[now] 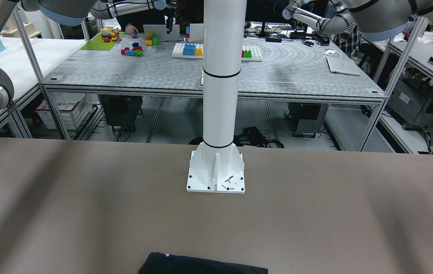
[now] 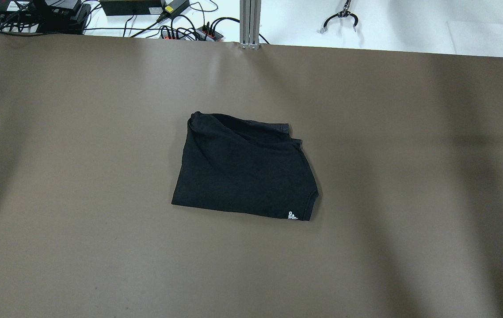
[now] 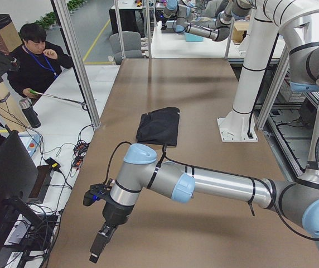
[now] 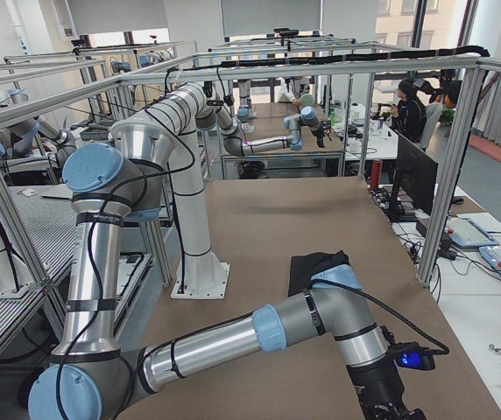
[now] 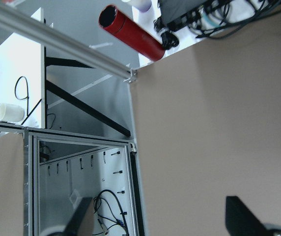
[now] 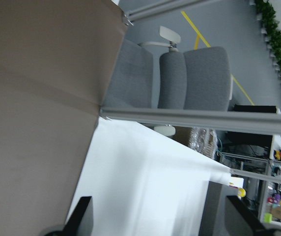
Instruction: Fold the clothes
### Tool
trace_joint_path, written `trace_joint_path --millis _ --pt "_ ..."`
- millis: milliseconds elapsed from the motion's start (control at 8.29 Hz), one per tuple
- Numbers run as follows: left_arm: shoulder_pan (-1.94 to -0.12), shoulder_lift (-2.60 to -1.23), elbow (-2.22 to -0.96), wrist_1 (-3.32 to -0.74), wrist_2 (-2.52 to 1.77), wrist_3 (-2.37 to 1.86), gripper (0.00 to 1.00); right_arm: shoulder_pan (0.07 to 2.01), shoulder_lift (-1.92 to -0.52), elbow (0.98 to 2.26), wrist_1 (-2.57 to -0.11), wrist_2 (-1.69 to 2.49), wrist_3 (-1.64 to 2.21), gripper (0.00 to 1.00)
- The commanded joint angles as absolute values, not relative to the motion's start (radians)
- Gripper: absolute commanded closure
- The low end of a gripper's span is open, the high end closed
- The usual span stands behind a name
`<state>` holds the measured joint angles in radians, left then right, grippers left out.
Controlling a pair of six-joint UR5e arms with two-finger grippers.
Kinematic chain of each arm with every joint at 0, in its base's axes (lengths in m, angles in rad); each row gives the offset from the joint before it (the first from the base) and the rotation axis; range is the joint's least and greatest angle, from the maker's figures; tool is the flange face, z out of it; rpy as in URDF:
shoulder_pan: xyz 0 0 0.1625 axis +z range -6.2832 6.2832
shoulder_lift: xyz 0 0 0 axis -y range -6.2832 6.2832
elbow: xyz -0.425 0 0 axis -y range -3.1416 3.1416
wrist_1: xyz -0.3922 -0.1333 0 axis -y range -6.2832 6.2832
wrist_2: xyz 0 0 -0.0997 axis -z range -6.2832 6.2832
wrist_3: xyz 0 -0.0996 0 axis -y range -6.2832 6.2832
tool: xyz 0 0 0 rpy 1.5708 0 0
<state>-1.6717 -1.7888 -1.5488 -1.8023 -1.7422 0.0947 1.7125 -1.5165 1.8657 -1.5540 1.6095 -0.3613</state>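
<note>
One overhead view shows clothes (image 2: 245, 172) whole; front-facing crops them.

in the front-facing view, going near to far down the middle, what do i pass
black garment → white pillar base → striped table with toy blocks on it

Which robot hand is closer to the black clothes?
Cannot tell; roughly even. Left gripper hangs far from the clothes at the table's left end, right gripper far at its right end.
</note>
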Motion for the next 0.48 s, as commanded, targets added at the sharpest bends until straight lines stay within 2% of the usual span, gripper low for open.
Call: trace_joint_path --millis 0,121,362 --pt "-1.692 -1.744 -1.561 -1.868 -1.672 0.117 0.06 1.743 -1.580 1.891 -1.536 1.447 -0.394 0.06" --pt "-1.692 -1.756 -1.554 -1.861 -1.680 0.027 0.06 1.743 -1.588 1.890 -1.532 1.444 -0.396 0.06" --pt "-1.690 -1.732 -1.565 -1.879 -1.686 0.133 0.06 1.741 -1.594 1.885 -1.532 1.453 -0.396 0.06"
